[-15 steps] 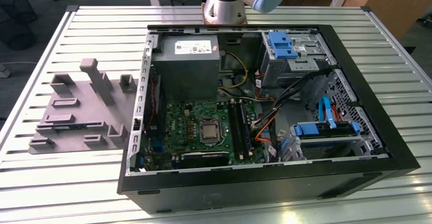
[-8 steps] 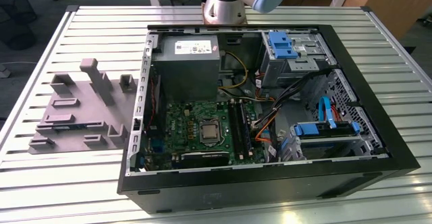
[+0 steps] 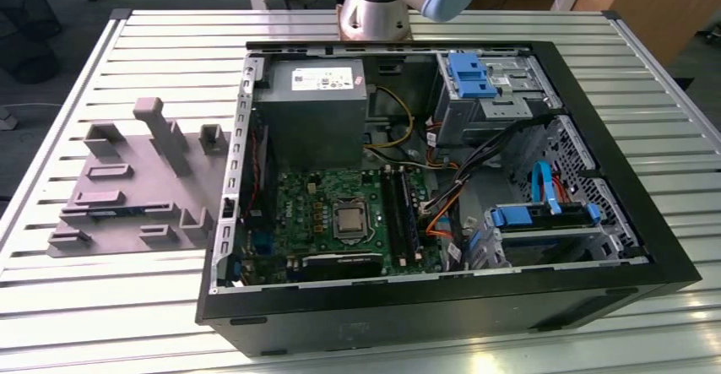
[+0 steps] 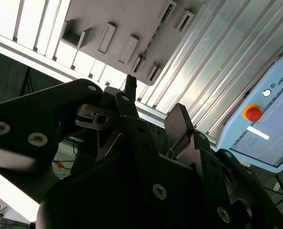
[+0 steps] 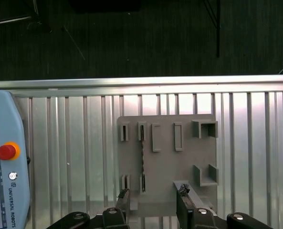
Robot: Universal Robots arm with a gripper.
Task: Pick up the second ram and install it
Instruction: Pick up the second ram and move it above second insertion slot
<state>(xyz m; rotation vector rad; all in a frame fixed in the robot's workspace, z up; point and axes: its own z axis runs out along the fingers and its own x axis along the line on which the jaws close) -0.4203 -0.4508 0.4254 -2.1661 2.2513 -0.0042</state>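
On the grey holder plate (image 5: 165,162), lying beside the open computer case (image 3: 451,315) on the slatted table (image 3: 113,306), the second ram (image 5: 142,160) is standing on edge with its 2 ends sitting in small holder blocks. In the exterior view the second ram (image 3: 113,212) is showing as a thin blue-green strip. The gripper (image 5: 153,195) is hanging above the plate's near edge in the first wrist view, its 2 fingers (image 5: 183,192) standing apart and gripping nothing. The stick is lying roughly in line with the gap between them, nearer 1 finger. I am judging this to be the approach stage of the pick-up: nothing is lifted yet. A sound grasp is calling for the gap to be centred over the thin edge, the pads facing the stick's flat sides, and a straight descent clear of the blocks.
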